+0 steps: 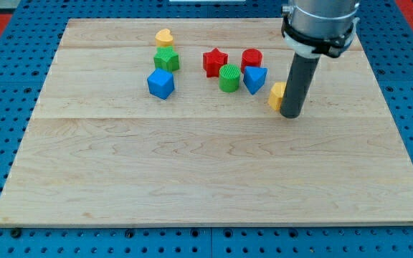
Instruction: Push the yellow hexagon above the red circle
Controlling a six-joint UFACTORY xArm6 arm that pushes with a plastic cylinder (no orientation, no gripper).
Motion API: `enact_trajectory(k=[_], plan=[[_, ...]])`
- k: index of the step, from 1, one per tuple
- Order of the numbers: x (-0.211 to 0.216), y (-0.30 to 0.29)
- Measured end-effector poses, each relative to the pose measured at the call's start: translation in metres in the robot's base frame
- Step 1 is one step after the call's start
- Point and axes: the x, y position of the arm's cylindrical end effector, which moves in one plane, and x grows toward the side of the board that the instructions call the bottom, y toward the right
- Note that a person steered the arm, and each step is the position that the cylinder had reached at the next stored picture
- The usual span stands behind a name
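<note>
The yellow hexagon (276,94) lies on the wooden board, below and to the right of the red circle (252,58). My tip (290,114) stands right beside the hexagon, on its right and slightly lower side, and the rod hides the hexagon's right part. The blue triangular block (254,78) sits between the red circle and the hexagon.
A green cylinder (229,77) and a red star (214,61) stand left of the red circle. Further left are a yellow heart (164,37), a green block (166,59) and a blue cube (160,84). The board's right edge (396,129) is well away.
</note>
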Motion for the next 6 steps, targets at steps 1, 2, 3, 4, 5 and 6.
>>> enact_trajectory(k=[1, 2, 3, 4, 5, 6], plan=[[-0.022, -0.003], [-0.016, -0.004], [0.005, -0.019], [0.003, -0.038], [-0.005, -0.039], [-0.018, -0.038]])
